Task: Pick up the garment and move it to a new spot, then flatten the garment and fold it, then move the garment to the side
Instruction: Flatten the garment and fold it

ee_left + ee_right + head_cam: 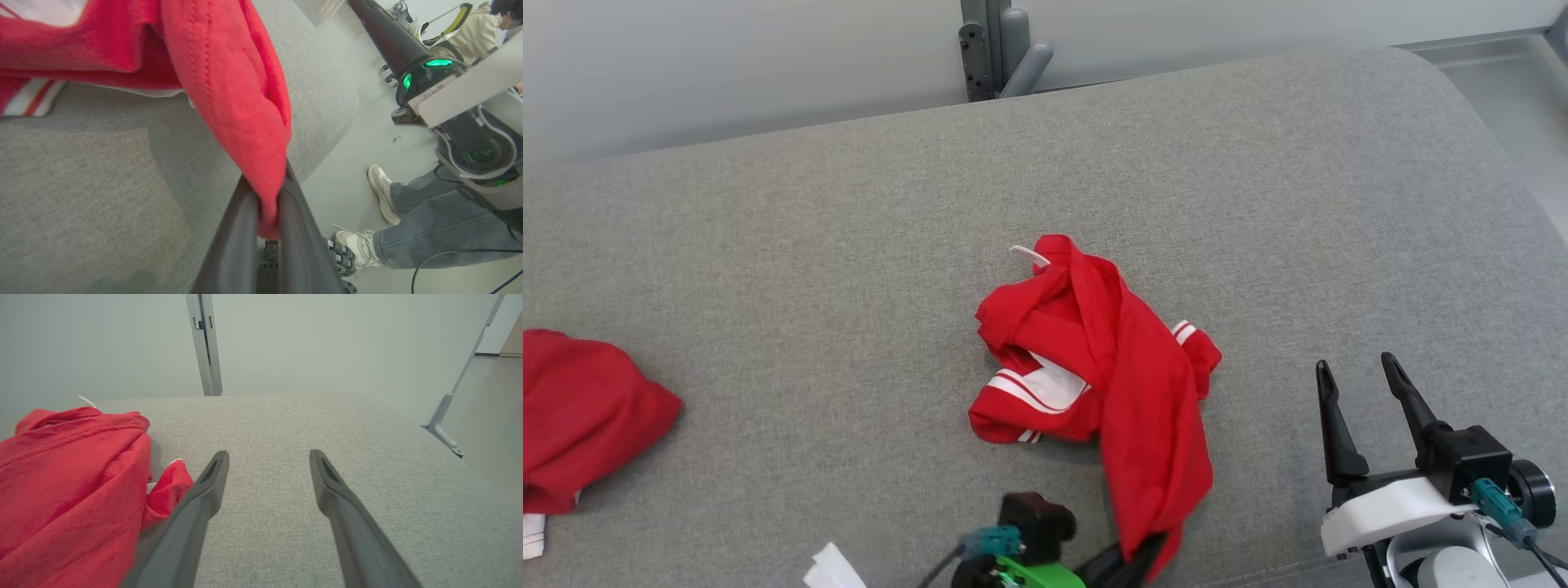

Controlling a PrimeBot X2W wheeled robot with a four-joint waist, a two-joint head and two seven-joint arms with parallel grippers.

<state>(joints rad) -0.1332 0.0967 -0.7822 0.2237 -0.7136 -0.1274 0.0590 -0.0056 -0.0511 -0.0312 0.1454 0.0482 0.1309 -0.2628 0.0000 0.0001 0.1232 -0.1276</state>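
Note:
The garment (1094, 359) is a crumpled red piece with white stripes and a white tag, lying mid-surface on the grey cushion (849, 245). A long red fold of it trails toward the front edge, where my left gripper (1147, 551) is shut on its end. Up close, the red cloth (233, 90) is pinched between the dark fingers (241, 245) of my left gripper (267, 192). My right gripper (1356, 367) stands open to the right of the garment, above the cushion. Its spread fingers (204, 490) hold nothing, with the garment (69, 477) at their left.
A second red cloth (580, 416) lies at the cushion's left edge, with a white scrap (837, 567) near the front. A grey bracket (1001, 49) stands behind the cushion. A person's legs and shoes (384, 228) are on the floor beside the cushion's corner.

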